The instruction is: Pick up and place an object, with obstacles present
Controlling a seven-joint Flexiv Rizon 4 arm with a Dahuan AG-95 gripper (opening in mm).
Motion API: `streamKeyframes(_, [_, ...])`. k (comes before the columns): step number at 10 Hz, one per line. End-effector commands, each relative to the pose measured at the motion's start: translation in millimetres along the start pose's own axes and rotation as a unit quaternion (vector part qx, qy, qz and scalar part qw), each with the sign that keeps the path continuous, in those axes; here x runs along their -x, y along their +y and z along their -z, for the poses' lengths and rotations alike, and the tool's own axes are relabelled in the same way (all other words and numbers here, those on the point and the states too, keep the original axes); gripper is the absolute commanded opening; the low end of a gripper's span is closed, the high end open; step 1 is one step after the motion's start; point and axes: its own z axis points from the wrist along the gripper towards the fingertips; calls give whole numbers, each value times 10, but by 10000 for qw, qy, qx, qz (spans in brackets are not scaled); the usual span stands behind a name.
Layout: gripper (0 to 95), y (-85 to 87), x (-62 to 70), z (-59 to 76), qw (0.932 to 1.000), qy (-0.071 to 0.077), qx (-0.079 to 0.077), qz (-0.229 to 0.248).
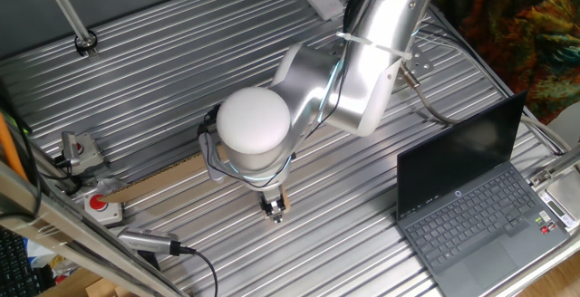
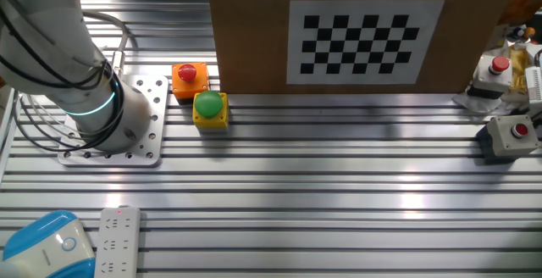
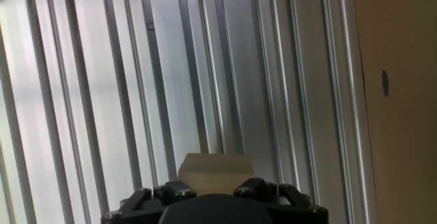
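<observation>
In the hand view a small tan block (image 3: 214,169) sits between my jaws at the bottom edge, over the ribbed metal table (image 3: 136,80). In one fixed view my gripper (image 1: 275,209) points down close to the table (image 1: 362,234), with a bit of tan showing at its tip. It appears shut on the block. The long tan cardboard strip (image 1: 159,181) lies to the gripper's left, partly hidden by the arm; in the hand view it is a tan surface (image 3: 399,80) on the right. In the other fixed view it stands as an upright board (image 2: 254,41), and the gripper is hidden.
An open laptop (image 1: 471,208) stands to the right of the gripper. A red button (image 1: 98,205) and a grey button box (image 1: 80,148) sit at the left edge. A yellow box with green button (image 2: 210,109) and an orange box (image 2: 188,78) sit near the arm base (image 2: 110,134).
</observation>
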Motion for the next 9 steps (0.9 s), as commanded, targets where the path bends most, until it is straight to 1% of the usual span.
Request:
streamKeyframes(1, [0, -32, -13, -33, 10000, -50, 24, -11])
streamKeyframes(2, [0, -44, -4, -86, 10000, -68, 24, -5])
streamKeyframes(3, [0, -43, 4, -107, 10000, -73, 2, 3])
streamKeyframes(4, [0, -42, 13, -134, 10000, -74, 26, 10])
streamKeyframes(6, [0, -38, 23, -158, 10000, -91, 27, 26])
streamKeyframes(9, [0, -35, 46, -232, 10000, -57, 27, -7])
